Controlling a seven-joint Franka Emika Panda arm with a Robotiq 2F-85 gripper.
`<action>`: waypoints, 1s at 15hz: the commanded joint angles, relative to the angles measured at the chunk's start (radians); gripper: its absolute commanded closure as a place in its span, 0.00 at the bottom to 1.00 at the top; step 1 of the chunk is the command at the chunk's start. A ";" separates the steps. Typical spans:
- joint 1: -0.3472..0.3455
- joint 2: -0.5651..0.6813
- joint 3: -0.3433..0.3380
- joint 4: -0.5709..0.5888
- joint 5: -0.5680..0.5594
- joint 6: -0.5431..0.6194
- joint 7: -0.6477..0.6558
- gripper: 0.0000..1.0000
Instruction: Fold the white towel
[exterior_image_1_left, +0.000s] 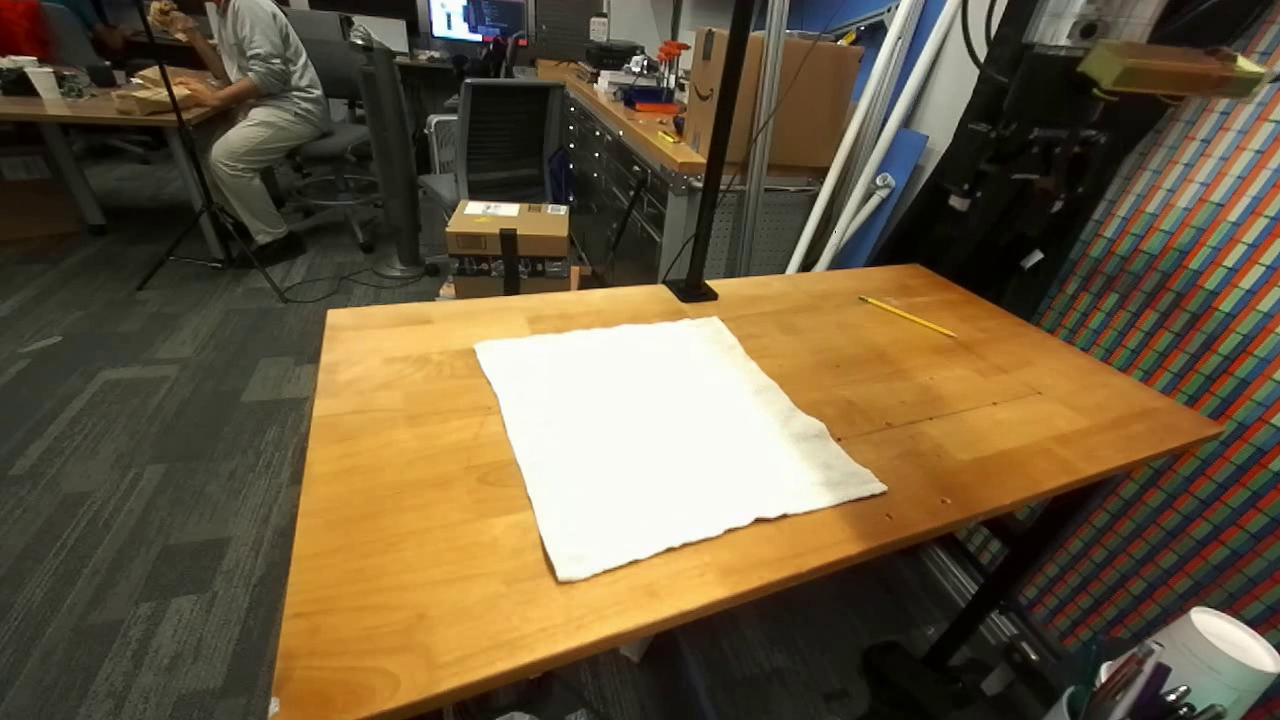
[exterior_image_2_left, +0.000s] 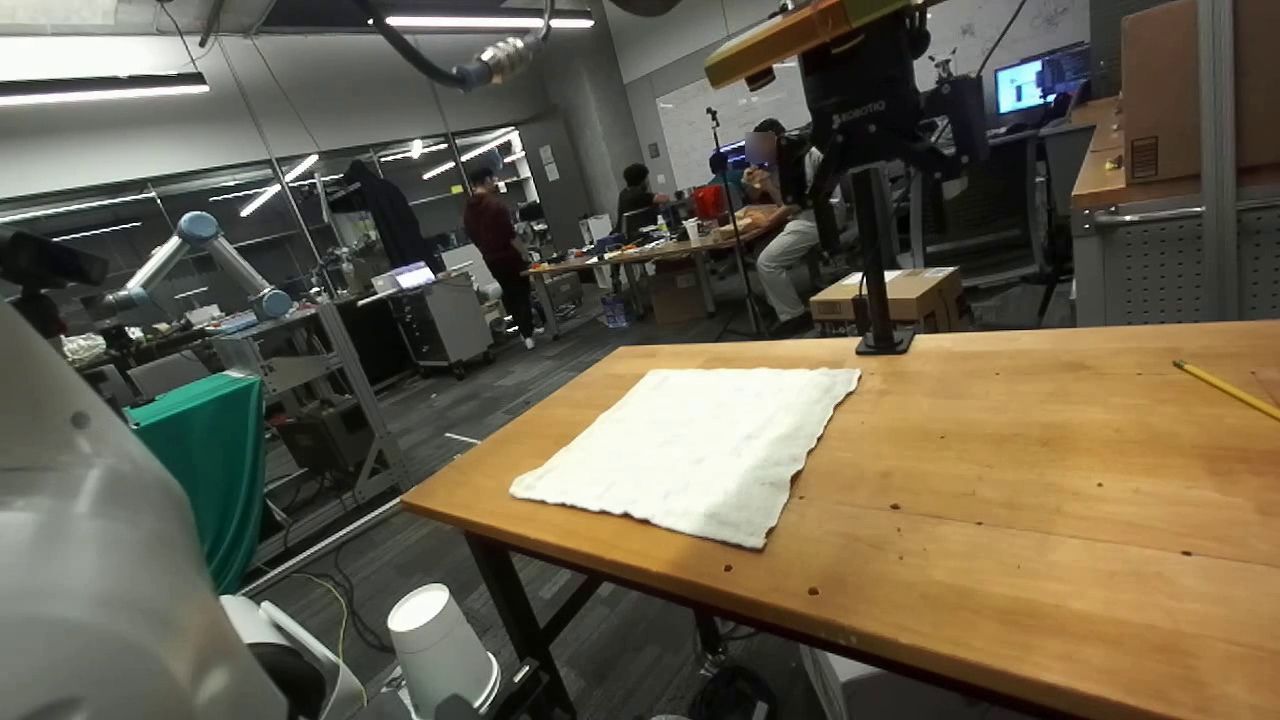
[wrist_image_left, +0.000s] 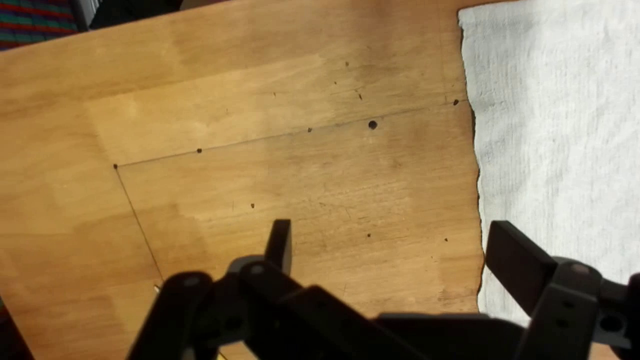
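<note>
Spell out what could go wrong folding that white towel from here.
The white towel lies flat on the table, so the open gripper might skim over an edge or scrape the wood instead of pinching the fabric. The black post stands close to one of the towel's corners, so the gripper might bump it while working there.

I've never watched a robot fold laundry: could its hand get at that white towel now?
Probably yes: the hand hangs open above the table, and nothing covers the white towel spread there. The hand would likely need lowering first.
</note>
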 joint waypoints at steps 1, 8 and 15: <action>0.022 0.033 0.047 0.025 -0.050 0.044 0.091 0.00; 0.047 0.019 0.075 -0.067 0.084 0.027 0.224 0.00; 0.055 0.031 0.089 -0.180 0.158 0.083 0.301 0.00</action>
